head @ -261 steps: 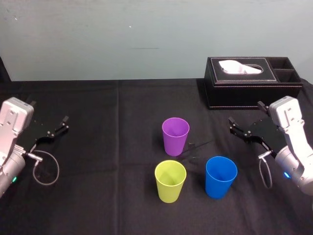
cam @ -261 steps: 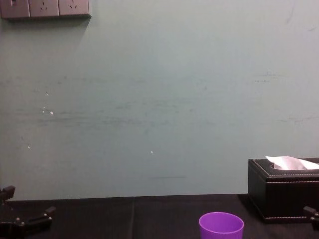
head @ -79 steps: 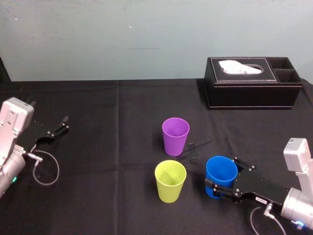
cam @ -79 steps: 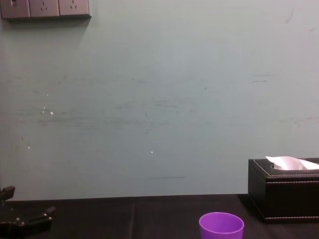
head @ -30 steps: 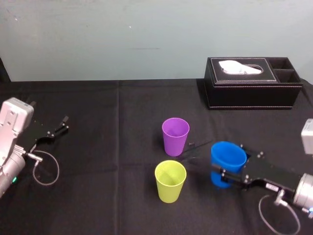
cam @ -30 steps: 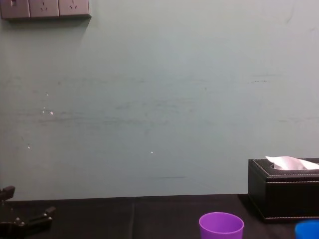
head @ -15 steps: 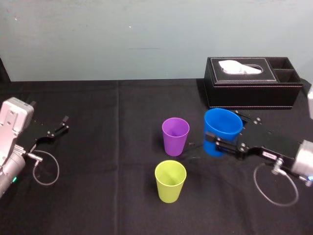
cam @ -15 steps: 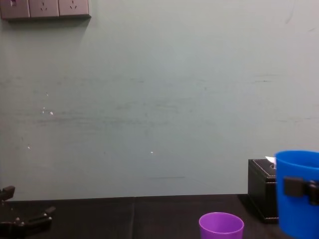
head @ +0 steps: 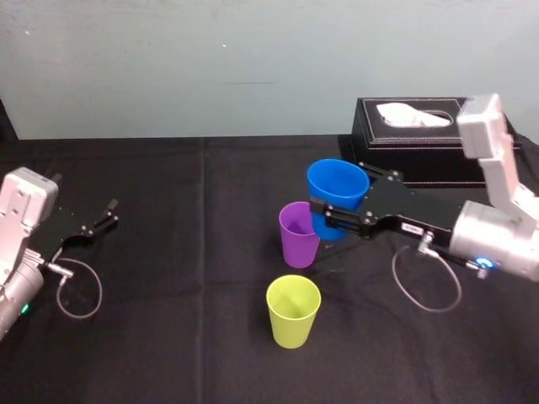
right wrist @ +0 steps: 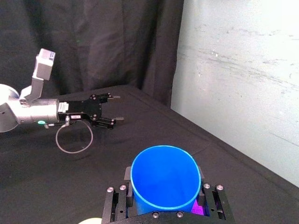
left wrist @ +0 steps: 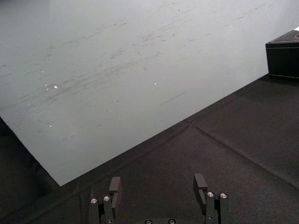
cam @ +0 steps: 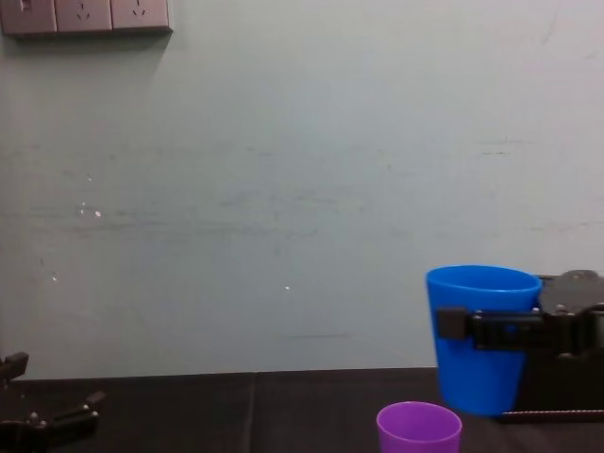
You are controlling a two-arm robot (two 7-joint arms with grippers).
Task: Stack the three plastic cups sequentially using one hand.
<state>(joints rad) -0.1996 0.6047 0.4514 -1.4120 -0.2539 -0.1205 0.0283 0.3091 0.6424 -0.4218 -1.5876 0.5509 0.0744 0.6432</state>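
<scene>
"While the yellow-green cup [head: 293, 310] stands nearest on the black table [head: 168, 337], where is the purple cup [head: 298, 236]?"

"Just behind it, upright. The blue cup [right wrist: 164, 179] hangs upright off the table, at the purple cup's right rim."

"What holds it?"

"The right gripper [head: 340, 198], reaching in from the right, fingers clamped on the blue cup's sides. The left gripper [head: 111, 212] sits parked at the left, fingers spread, empty. The tissue box [head: 413, 139] lies far right."
</scene>
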